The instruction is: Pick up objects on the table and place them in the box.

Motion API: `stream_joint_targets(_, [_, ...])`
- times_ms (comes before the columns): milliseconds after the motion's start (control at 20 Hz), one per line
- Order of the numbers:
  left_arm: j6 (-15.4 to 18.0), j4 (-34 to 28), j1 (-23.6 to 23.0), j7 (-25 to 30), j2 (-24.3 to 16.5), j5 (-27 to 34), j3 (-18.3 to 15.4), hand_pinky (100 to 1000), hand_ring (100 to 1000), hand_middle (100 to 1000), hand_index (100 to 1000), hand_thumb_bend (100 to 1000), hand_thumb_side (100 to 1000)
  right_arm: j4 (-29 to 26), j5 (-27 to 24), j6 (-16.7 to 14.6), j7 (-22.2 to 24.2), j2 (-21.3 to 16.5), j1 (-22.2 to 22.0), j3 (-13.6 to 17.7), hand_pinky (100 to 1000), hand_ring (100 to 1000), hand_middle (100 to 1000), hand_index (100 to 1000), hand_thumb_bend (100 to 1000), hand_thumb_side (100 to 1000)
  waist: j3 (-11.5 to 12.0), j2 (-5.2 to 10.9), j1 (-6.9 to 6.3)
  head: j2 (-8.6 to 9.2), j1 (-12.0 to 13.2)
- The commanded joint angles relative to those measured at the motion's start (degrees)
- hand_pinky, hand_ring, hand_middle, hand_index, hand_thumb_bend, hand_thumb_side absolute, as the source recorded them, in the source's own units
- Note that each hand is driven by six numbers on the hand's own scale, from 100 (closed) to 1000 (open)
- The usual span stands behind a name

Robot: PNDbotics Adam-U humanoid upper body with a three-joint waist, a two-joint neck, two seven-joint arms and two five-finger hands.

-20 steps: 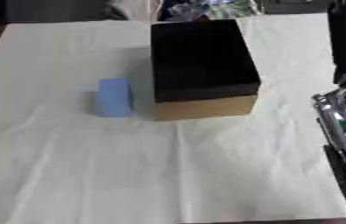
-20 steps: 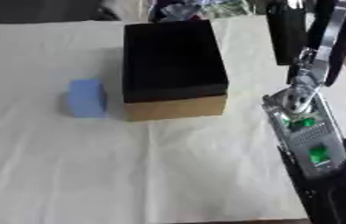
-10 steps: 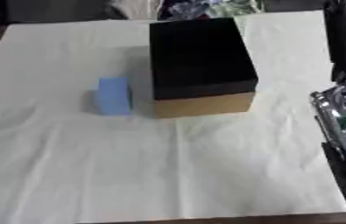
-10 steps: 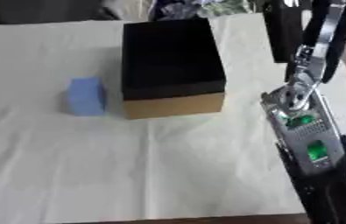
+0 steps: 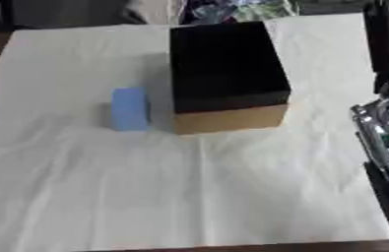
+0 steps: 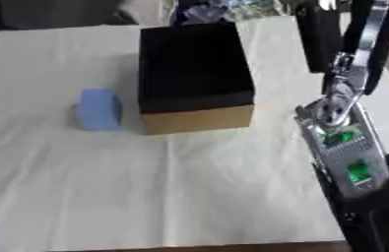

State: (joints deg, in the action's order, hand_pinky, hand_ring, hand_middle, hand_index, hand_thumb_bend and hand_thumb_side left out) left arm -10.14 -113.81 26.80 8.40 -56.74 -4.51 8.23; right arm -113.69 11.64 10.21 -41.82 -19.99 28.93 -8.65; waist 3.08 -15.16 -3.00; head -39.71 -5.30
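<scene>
One blue block (image 5: 130, 109) is all that lies loose on the pale cloth (image 5: 189, 187), just beside the left wall of the open cardboard box (image 5: 225, 74), whose inside looks black and whose near wall is tan. Nothing can be made out inside the box. The right arm (image 6: 345, 147) comes in along the right edge of the view, silver and black with green parts showing, but its hand cannot be picked out, so whether those fingers are apart or together I cannot tell. The left hand shows in neither view.

The block is well apart from the right arm, with the box standing between them. A reach from that side would probably have to cross over the box, and a forearm passing low could knock or shove it. Since the block sits so close to the box wall, fingers closing around it may catch the wall or push the block away across the cloth.
</scene>
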Motion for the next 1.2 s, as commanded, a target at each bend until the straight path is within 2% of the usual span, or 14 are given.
stream_joint_targets(50, [-2.0,-0.8,3.5,6.3,-2.2,-0.8,1.2,968,827,798,933,333,426,-0.9,-0.3,-0.1,0.3,-1.3,0.6,-0.2,748,696,604,838,100,592,-0.2,1.13,-0.23,-0.23,0.5])
stream_joint_targets(250, [-4.6,-0.7,7.5,14.9,-1.3,-2.1,3.4,979,847,820,942,468,384,-0.9,-0.5,-0.1,0.6,-1.2,0.7,-0.4,748,696,604,838,100,593,-0.6,1.18,-0.46,-0.14,1.0])
stream_joint_targets(400, [-6.4,0.7,10.3,20.8,0.3,-3.5,4.7,988,852,825,946,513,359,-0.9,-0.6,-0.2,0.7,-1.1,0.7,-0.6,748,696,604,838,100,593,-0.7,1.26,-0.57,-0.1,1.2])
stream_joint_targets(550, [-7.1,2.6,12.8,24.9,2.2,-4.0,6.0,1000,860,834,954,603,301,-0.9,-0.7,-0.2,0.9,-1.0,0.6,-0.7,748,696,604,838,100,594,-0.8,1.31,-0.7,-0.13,1.4])
stream_joint_targets(950, [-7.9,8.8,19.4,37.3,7.5,-5.3,9.7,1000,914,869,988,700,359,-0.9,-0.9,-0.2,0.7,-0.9,0.2,-0.8,748,696,603,838,100,595,-1.0,1.49,-0.96,-0.37,1.4])
stream_joint_targets(1200, [-7.6,14.0,23.2,41.6,12.0,-9.2,12.0,1000,933,880,995,723,354,-0.9,-0.9,-0.2,0.7,-0.8,0.1,-0.7,748,696,603,838,100,596,-1.2,1.78,-0.94,-0.66,1.4])
